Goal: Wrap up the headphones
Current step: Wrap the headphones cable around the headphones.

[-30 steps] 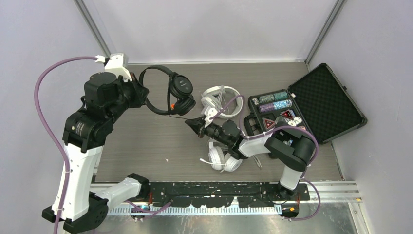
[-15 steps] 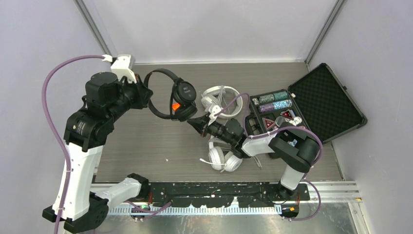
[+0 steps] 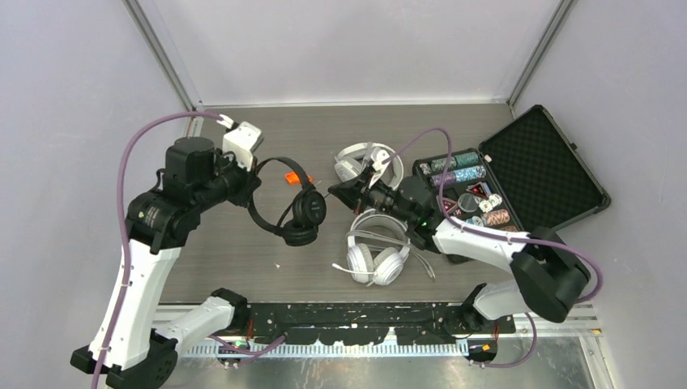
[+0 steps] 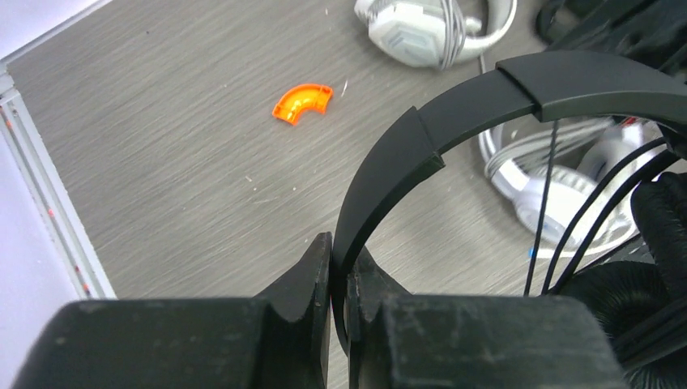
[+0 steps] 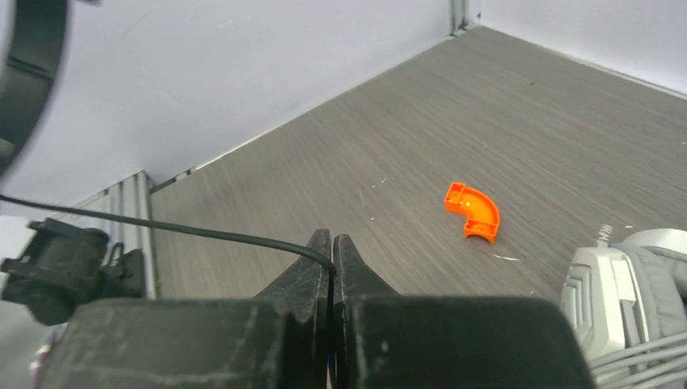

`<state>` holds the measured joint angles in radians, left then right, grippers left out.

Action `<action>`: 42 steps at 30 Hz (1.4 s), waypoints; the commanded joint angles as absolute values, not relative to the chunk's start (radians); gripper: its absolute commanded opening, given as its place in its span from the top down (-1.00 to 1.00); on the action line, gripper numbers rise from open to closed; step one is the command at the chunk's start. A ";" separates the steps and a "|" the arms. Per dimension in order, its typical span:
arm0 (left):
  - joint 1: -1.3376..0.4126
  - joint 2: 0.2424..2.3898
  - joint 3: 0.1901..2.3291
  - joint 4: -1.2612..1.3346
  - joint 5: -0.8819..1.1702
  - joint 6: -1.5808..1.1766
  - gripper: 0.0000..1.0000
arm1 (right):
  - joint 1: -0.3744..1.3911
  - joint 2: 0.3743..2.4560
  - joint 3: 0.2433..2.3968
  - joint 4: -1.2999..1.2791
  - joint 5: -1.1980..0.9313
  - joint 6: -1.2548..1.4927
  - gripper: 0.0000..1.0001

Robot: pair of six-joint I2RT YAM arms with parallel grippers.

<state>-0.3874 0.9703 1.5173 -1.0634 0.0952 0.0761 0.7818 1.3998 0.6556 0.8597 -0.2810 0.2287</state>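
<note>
The black headphones (image 3: 301, 212) hang above the table left of centre, and my left gripper (image 3: 253, 187) is shut on their headband (image 4: 454, 113), its tips (image 4: 340, 253) pinching the band's edge. Their thin black cord (image 5: 162, 228) runs to my right gripper (image 5: 332, 243), which is shut on it, just right of the cups (image 3: 333, 191). One white pair of headphones (image 3: 374, 253) lies near the front under the right arm. Another white pair (image 3: 366, 160) lies farther back.
An orange curved piece (image 3: 292, 178) lies on the table behind the black pair. An open black foam-lined case (image 3: 535, 162) with chips sits at the right. The cell's walls stand close on the left and at the back.
My left arm has carried the black headphones toward the front and right. My right gripper, still shut on the cord, has shifted right and a little back, its arm stretching out.
</note>
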 commanded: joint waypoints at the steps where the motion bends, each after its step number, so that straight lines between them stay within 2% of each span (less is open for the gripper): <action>1: -0.385 0.964 1.466 -1.033 0.113 0.226 1.00 | 0.754 1.315 0.798 0.501 -0.330 0.271 0.99; 12: -0.387 1.012 1.384 -1.058 0.008 0.316 1.00 | 0.729 1.327 1.040 0.104 -0.482 0.329 0.99; 22: -0.445 1.037 1.324 -1.034 -0.176 0.413 1.00 | 0.730 1.379 1.220 -0.223 -0.608 0.384 0.99; 26: -0.469 1.025 1.290 -0.987 -0.203 0.449 1.00 | 0.730 1.385 1.241 -0.239 -0.660 0.442 0.99; 31: -0.492 0.978 1.218 -0.879 -0.105 0.498 1.00 | 0.730 1.413 1.273 -0.274 -0.657 0.452 0.99; 38: -0.534 0.980 1.174 -0.793 -0.253 0.534 1.00 | 0.730 1.435 1.256 -0.121 -0.766 0.740 0.99; 42: -0.541 0.996 1.161 -0.754 -0.325 0.530 1.00 | 0.730 1.423 1.221 -0.003 -0.773 0.893 0.92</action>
<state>-0.5350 0.9947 1.1728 -0.8093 -0.2062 0.4847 0.7414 1.4536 1.2171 -0.1944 -0.7280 0.6937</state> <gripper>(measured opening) 0.088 0.039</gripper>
